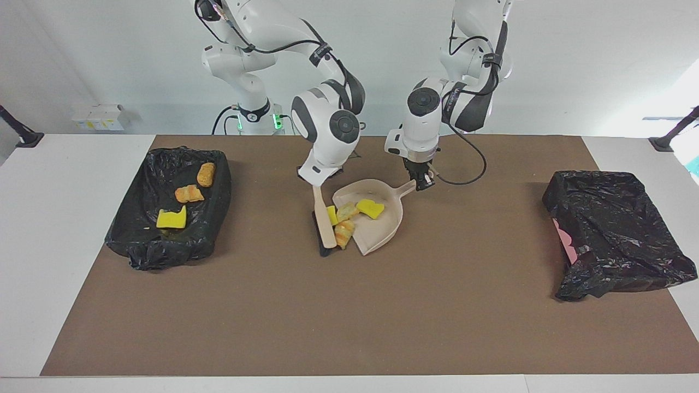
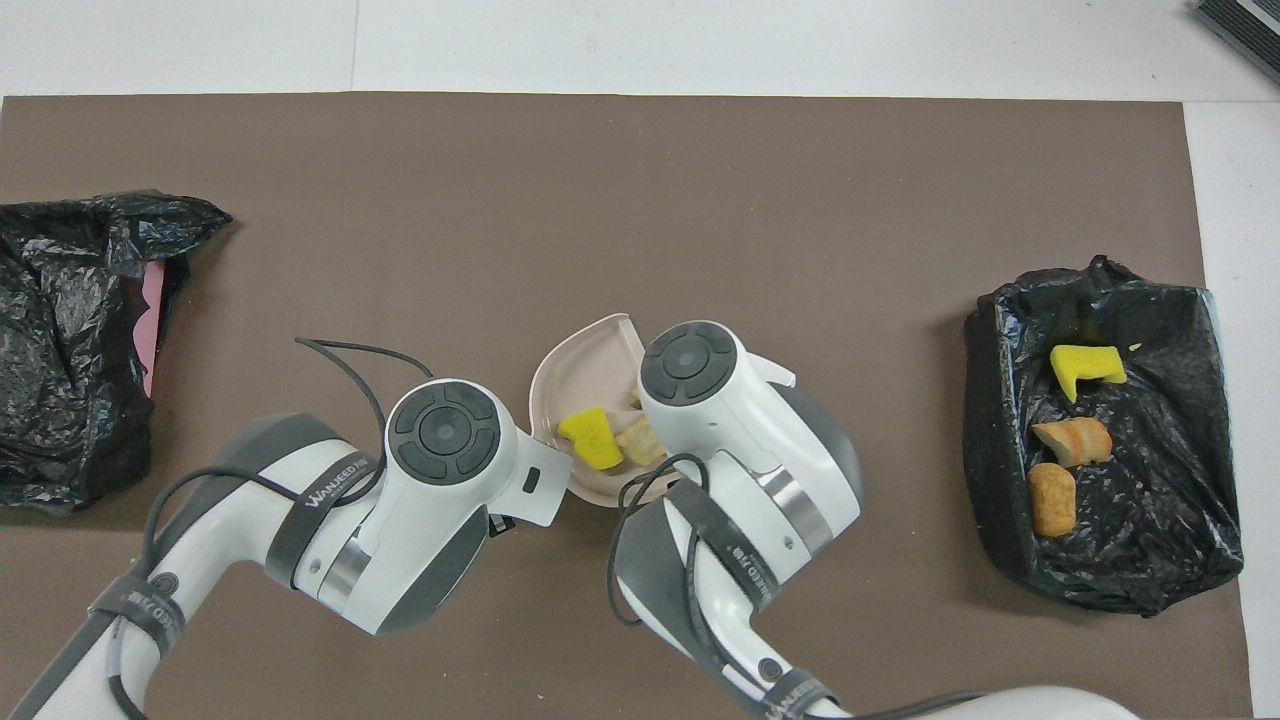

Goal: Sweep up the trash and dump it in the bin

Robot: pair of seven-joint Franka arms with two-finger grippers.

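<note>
Left gripper (image 1: pixel 421 183) clamps dustpan (image 1: pixel 377 226) handle; right gripper (image 1: pixel 317 183) grips brush (image 1: pixel 326 224); trash (image 1: pixel 345 218) beside the brush looks light, spongy, prone to roll; best pushed, not pinched.

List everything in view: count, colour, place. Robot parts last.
trash in dustpan: about four scraps, yellow and tan-orange, at the dustpan's mouth and against the brush
trash in bin: three scraps, one yellow, two tan-orange, inside the lined bin
dustpan: one, beige, mid-table
brush: one, beige with black bristles, at the dustpan's mouth
lined bin: one, black bag, at the right arm's end
second bin: one, black bag with pink showing, at the left arm's end
mat: one, brown, covering the table
left gripper: shut on the dustpan's handle
right gripper: shut on the brush's handle
</note>
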